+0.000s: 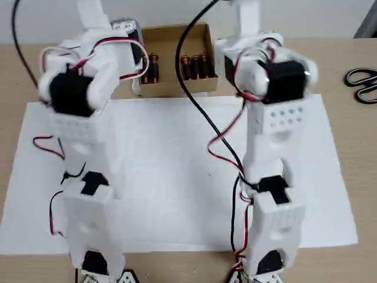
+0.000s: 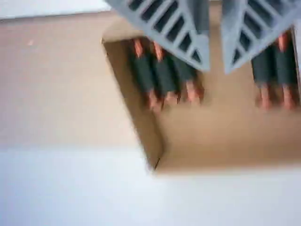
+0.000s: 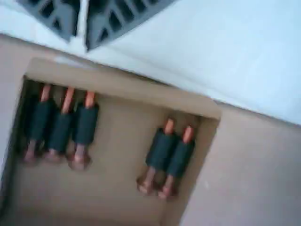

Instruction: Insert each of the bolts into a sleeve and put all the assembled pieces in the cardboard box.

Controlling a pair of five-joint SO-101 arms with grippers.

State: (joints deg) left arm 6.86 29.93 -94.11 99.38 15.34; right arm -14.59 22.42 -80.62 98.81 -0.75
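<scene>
Hovering by the near wall of the cardboard box (image 1: 168, 87), the left gripper (image 2: 216, 66) has its jaws drawn almost together with nothing between them, so we read it as closed and empty. We read the right gripper (image 3: 81, 41) the same way: its jaws nearly touch, it holds nothing, and it sits above the line where the white sheet (image 1: 165, 177) meets the box.

The box sits at the far edge of that sheet, near the middle of the worktop's (image 1: 359, 147) far edge. Inside it we count five assembled pieces (image 3: 61, 125), each a copper-coloured bolt pushed through a dark sleeve. Three lie side by side close to one wall, and a pair (image 3: 169, 155) lies close to the opposite wall with bare cardboard between the groups. A pair of scissors (image 1: 362, 82) lies near the worktop's right edge, well apart from the box.

With pieces in the box and both grippers empty, we judge the placing step to be at or near its end. The left arm (image 1: 88, 153) and the right arm (image 1: 274, 153) cover part of the sheet, so we cannot tell whether any bolt or sleeve waits beneath them.

The next move, as we see it, calls for lifting both grippers clear of the box without brushing its near wall or nudging the pieces. After that we would check the sheet for anything left to assemble.
</scene>
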